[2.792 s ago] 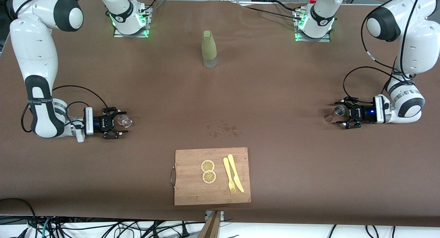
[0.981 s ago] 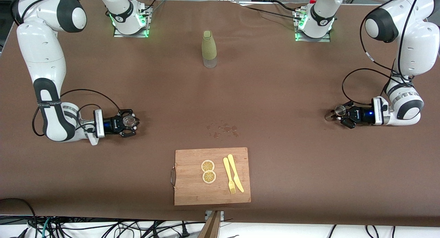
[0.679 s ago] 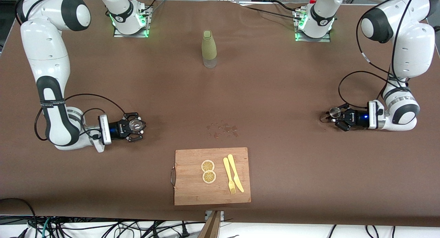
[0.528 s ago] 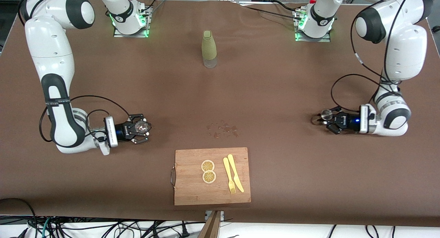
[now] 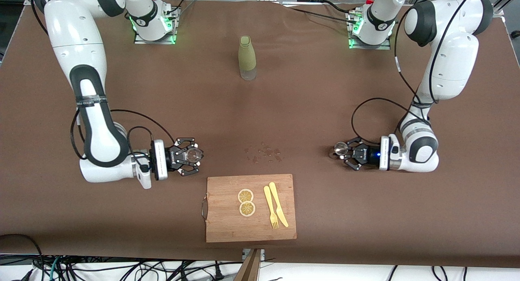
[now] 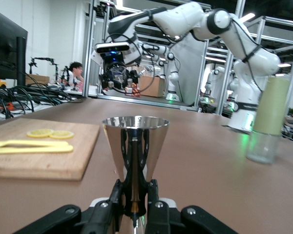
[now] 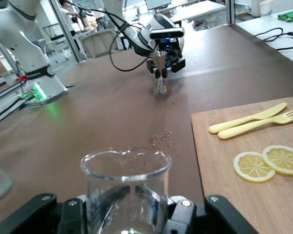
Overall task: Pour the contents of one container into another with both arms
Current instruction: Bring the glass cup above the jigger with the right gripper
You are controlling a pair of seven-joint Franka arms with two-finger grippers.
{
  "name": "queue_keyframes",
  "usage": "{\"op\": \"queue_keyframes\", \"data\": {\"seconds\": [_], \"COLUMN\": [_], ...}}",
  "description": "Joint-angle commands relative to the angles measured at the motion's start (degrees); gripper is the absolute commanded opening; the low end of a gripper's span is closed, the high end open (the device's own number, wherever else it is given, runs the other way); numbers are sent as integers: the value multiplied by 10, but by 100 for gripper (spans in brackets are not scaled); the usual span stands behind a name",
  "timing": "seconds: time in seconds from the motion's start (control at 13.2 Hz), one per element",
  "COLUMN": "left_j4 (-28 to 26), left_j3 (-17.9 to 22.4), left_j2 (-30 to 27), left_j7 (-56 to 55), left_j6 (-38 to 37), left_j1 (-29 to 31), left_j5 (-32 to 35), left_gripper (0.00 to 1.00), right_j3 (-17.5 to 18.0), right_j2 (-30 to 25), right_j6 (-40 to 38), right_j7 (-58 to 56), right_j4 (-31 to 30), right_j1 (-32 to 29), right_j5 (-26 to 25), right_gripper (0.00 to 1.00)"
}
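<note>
Toward the right arm's end of the table, the right gripper (image 5: 194,156) clamped the glass (image 5: 192,154) upright, its base hidden between the fingers; toward the left arm's end, the left gripper (image 5: 343,152) pinched the jigger (image 5: 339,148), lower cup cut off.

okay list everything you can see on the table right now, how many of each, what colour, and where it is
glass: 1, clear, held upright in the right gripper, over the table toward the right arm's end
jigger: 1, silver, held in the left gripper, toward the left arm's end
bottle: 1, olive green with clear base, standing mid-table near the bases
cutting board: 1, wooden, nearest the front camera
lemon slices: 2, yellow, on the board
fork and knife: 1 each, yellow, on the board beside the slices
spilled drops: a patch, wet, just farther than the board
right gripper: black, shut on the glass
left gripper: black, shut on the jigger
</note>
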Motion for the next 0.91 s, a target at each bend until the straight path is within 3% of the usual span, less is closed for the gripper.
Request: {"op": "queue_keyframes", "data": {"seconds": [0.0, 0.23, 0.45, 0.83], "left_j4": [-18, -22, -23, -24], "left_j3": [-44, -108, -143, -153], "left_j2": [-32, -28, -24, -14], "left_j7": [3, 2, 0, 11], "left_j6": [70, 146, 178, 209], "left_j1": [-8, -26, -55, -107], "left_j5": [-26, -63, -90, -137], "left_gripper": [0, 0, 0, 0], "right_j3": [15, 24, 55, 57], "right_j2": [-16, -17, -29, -47], "right_j6": [58, 136, 217, 315], "right_j7": [19, 37, 72, 154], "right_j4": [-13, -12, -16, -19], "right_j1": [15, 46, 66, 126], "right_j5": [39, 48, 47, 37], "right_gripper": [0, 0, 0, 0]}}
